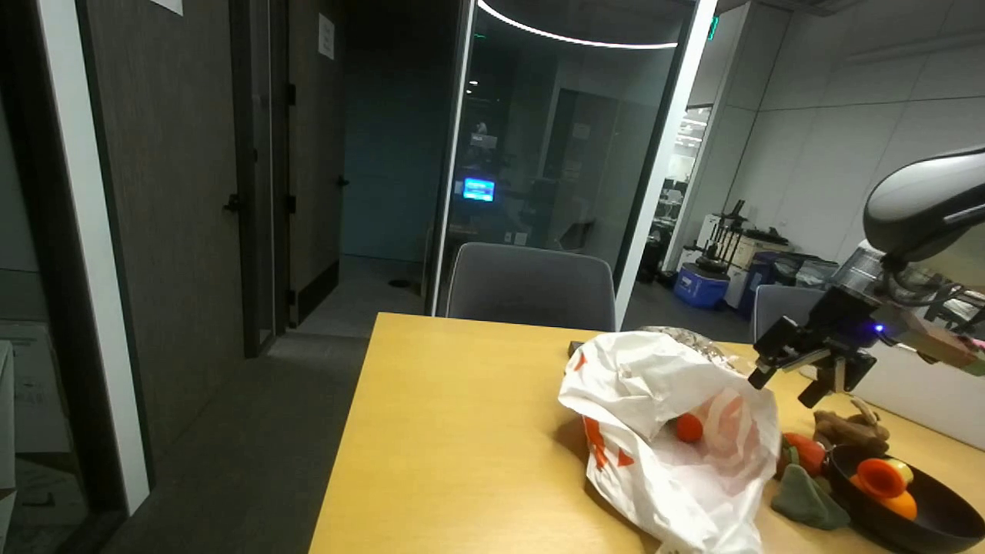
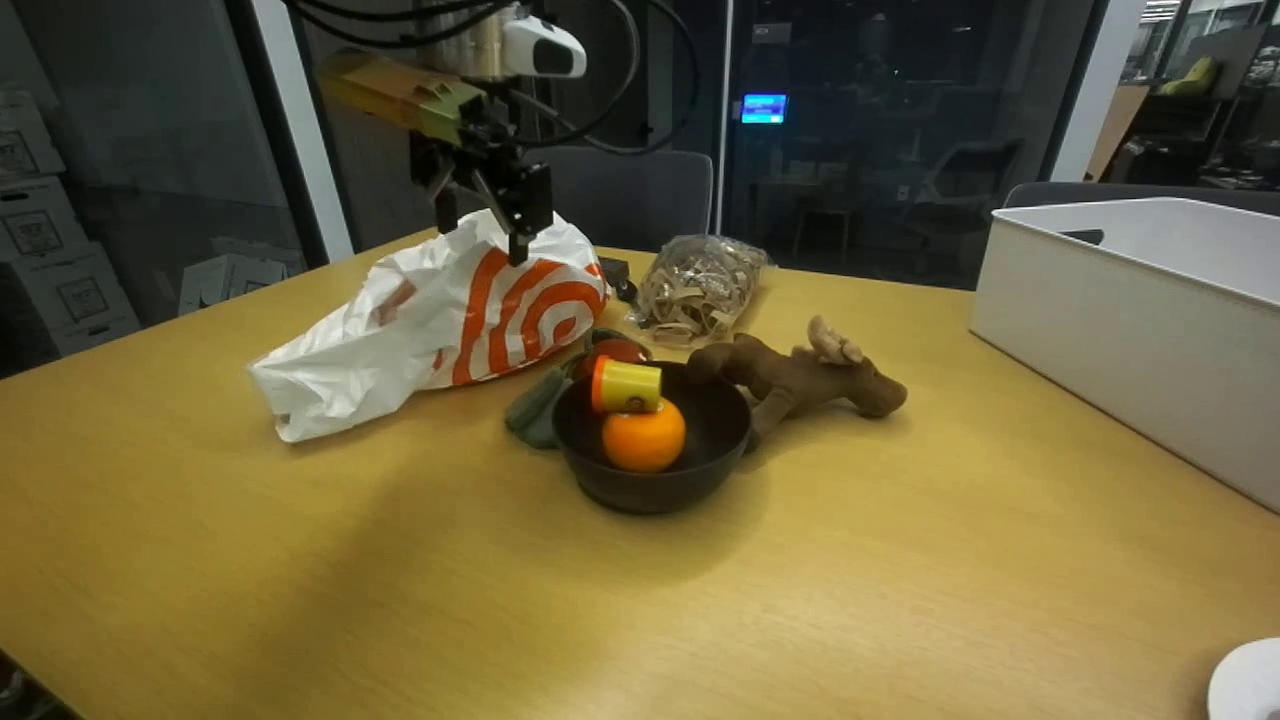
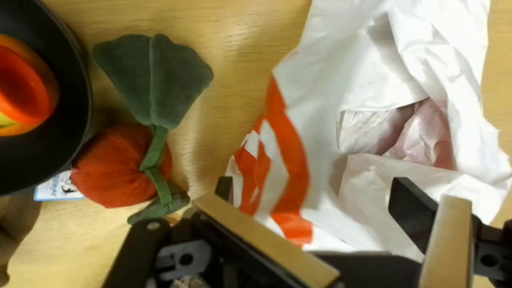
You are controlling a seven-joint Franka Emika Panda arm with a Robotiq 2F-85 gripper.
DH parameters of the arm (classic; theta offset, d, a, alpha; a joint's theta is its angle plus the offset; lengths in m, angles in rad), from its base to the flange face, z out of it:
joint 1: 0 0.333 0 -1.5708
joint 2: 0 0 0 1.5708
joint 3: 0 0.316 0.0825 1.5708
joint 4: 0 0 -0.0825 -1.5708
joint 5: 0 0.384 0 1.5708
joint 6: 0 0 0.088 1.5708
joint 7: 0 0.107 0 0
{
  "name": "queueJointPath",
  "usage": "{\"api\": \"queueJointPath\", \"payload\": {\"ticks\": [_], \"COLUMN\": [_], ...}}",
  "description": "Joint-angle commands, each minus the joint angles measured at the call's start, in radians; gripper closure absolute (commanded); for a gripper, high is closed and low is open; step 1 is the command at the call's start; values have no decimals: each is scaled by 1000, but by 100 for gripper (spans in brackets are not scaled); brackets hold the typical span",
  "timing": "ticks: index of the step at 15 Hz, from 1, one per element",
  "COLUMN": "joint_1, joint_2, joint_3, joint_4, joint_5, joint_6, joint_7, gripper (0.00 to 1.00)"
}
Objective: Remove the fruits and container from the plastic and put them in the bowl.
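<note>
Fruit [image 1: 689, 428], small, round and orange-red, lies inside the plastic bag [image 2: 430, 330] on the desk [image 2: 450, 590], while an orange [image 2: 643, 440] and a yellow container [image 2: 634, 388] already sit in the dark bowl [image 2: 655, 492], the container tipped on its side atop the orange. The end effector [image 3: 314, 193] hangs above the bag, its jaws spread wide and holding nothing. I judge the step in hand to be fetching the fruit from the bag. The next move likely calls for lining up with the bag's mouth and descending without pinching loose plastic; the wrist view shows only pinkish folds in the opening, so whether anything else hides there is hard to tell.
</note>
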Motion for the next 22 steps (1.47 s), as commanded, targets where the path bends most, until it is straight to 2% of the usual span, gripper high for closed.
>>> {"api": "queueJointPath", "payload": {"ticks": [1,3,8,16,22], "joint_1": [37,71,127,106,131], "joint_2": [-114,-116,14,268,347], "joint_3": [-11,-10,-6,49,50], "joint_4": [-60,-53,14,128,170], "joint_5": [73,111,186,98,-153], "joint_6": [-8,-28,-183,-218,44], "joint_7": [-188,-277,-430,-332,6], "gripper": [0,0,0,0,0]}}
